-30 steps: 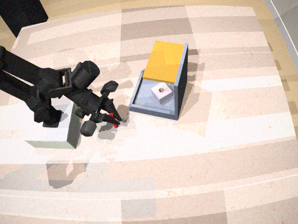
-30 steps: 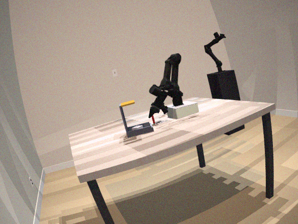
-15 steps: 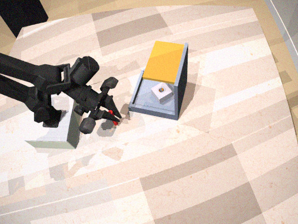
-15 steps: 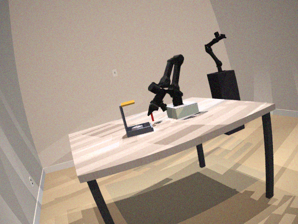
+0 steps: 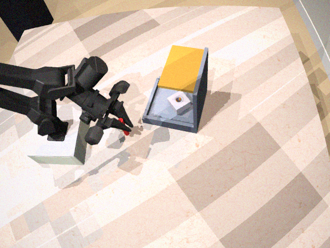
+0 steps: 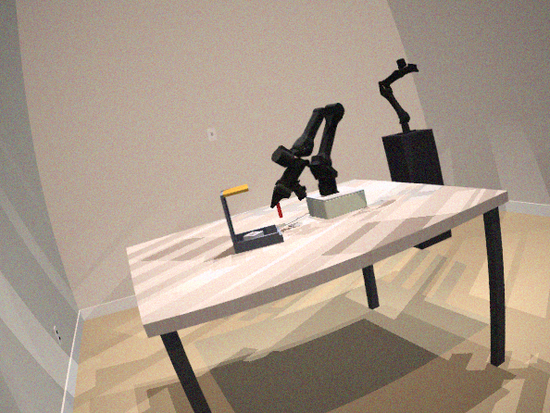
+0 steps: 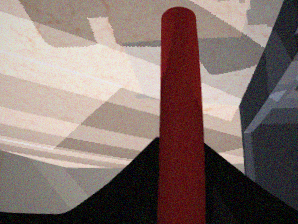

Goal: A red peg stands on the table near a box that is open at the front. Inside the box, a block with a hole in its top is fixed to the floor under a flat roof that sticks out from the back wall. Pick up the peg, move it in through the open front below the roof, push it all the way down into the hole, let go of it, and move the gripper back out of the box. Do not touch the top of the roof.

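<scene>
The red peg is held upright, tilted slightly in the exterior view, with its lower end a little above the table. My gripper is shut on it; the fingers hide part of the peg in the top view. They are outside the grey box, short of its open side. The white block sits on the box floor, its hole empty. The yellow roof juts out from the tall back wall above the floor.
The low rim runs around the box floor. A pale green base block stands under the arm. A second black arm stands on a dark pedestal behind the table.
</scene>
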You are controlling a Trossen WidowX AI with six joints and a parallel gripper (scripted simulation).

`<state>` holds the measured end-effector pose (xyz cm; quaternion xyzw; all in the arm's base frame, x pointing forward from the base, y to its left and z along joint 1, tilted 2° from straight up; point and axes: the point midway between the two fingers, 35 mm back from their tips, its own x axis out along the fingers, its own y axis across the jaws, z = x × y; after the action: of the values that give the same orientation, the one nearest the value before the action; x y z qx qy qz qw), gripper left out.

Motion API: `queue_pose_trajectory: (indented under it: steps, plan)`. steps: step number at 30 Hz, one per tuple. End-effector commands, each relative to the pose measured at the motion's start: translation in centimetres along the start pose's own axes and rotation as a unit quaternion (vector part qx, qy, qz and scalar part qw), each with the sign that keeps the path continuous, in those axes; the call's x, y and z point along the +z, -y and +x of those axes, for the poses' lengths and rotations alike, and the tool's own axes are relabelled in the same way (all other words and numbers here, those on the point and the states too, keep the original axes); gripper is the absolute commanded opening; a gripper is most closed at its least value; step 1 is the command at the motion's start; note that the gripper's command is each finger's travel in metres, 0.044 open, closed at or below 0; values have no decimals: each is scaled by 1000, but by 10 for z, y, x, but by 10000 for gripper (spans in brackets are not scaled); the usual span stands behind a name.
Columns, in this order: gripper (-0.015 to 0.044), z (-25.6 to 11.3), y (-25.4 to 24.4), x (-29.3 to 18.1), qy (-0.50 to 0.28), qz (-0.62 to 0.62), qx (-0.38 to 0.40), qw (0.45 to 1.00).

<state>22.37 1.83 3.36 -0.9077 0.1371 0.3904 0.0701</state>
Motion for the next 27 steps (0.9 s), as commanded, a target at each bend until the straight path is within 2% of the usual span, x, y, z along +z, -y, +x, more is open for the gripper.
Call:
queue_pose_trajectory:
  steps: [1,27]
  plan:
    - [0,-5,0,-6,-1,-1,-2,1000]
    - [0,-4,29,-21,3,-1,-4,1000]
